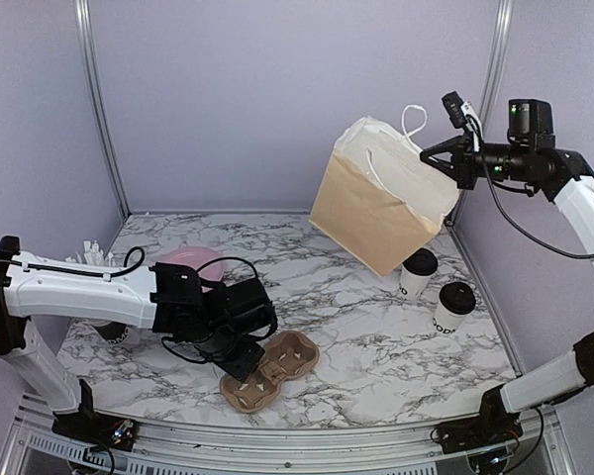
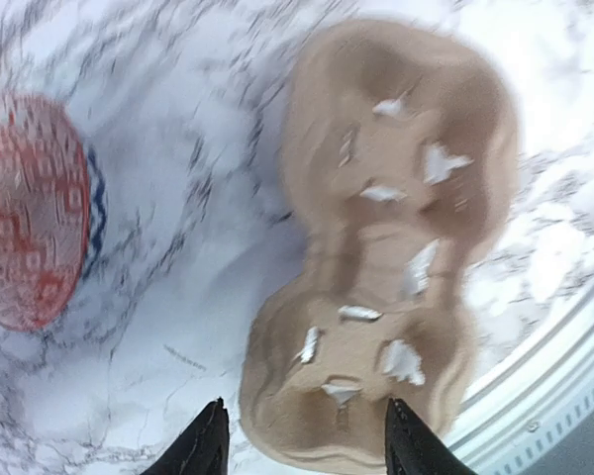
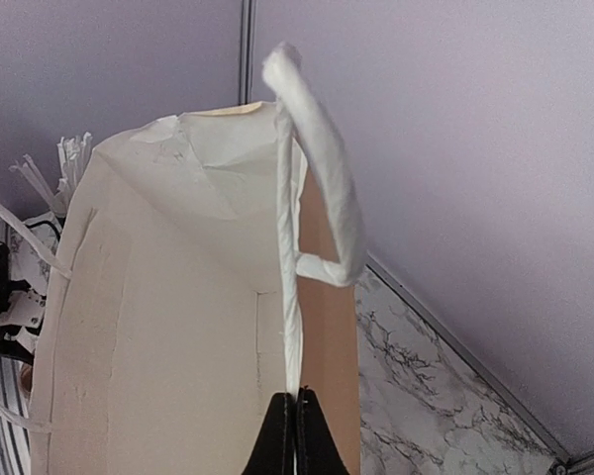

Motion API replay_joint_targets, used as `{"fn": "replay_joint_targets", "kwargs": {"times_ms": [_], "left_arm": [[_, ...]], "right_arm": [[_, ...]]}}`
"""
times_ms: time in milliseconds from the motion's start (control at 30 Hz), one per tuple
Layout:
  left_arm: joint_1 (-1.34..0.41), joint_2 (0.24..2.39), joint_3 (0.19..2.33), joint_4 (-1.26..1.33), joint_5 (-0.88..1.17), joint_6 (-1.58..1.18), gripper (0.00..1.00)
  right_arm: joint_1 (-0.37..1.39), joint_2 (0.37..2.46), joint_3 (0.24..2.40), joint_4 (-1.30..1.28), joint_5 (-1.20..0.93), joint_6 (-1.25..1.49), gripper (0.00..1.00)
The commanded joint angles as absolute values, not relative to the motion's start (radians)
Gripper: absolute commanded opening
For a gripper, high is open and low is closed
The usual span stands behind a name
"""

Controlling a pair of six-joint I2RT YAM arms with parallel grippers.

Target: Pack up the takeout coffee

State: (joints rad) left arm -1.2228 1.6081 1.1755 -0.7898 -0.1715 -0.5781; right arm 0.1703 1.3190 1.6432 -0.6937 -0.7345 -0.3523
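**Top view.** The left fingers (image 1: 241,370) hang low over the near end of the brown pulp cup tray (image 1: 282,358). The right fingers (image 1: 439,154) hold a tilted paper bag (image 1: 376,198) by its upper edge, its base clear of the bench (image 1: 356,327). One takeout coffee cup (image 1: 417,272) and a second cup (image 1: 453,306) stand upright and lidded below the right fingers, well apart from the left ones and not yet packed.

**Left wrist view.** The left fingers (image 2: 210,447) stand partly open with the end of the tray (image 2: 396,247) below them. Blur hides whether they touch it. A sound grip probably calls for closing squarely on the tray's end wall, so that the soft pulp does not twist.

**Right wrist view.** The right fingers (image 3: 295,435) are pinched together on the bag's paper rim, beside the white cord handle (image 3: 322,198). The mouth of the bag (image 3: 178,327) gapes to their left. It likely needs holding steady and wide so the cups can enter upright.
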Motion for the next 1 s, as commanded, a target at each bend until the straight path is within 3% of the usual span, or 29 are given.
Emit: {"fn": "replay_joint_targets", "kwargs": {"times_ms": [0,333,967], "left_arm": [[-1.265,1.597,1.293,-0.793,-0.286,-0.393,0.55],[-1.26,1.781,1.38,-0.741,-0.213,-0.347,0.5],[-1.209,1.827,1.324,-0.719,-0.12,-0.405,0.45]], "right_arm": [[0.18,1.279,1.625,-0.869,-0.808,-0.551,0.0],[0.179,1.196,1.519,-0.99,-0.76,-0.679,0.0],[0.179,1.213,1.501,-1.037,-0.886,-0.736,0.0]]}}
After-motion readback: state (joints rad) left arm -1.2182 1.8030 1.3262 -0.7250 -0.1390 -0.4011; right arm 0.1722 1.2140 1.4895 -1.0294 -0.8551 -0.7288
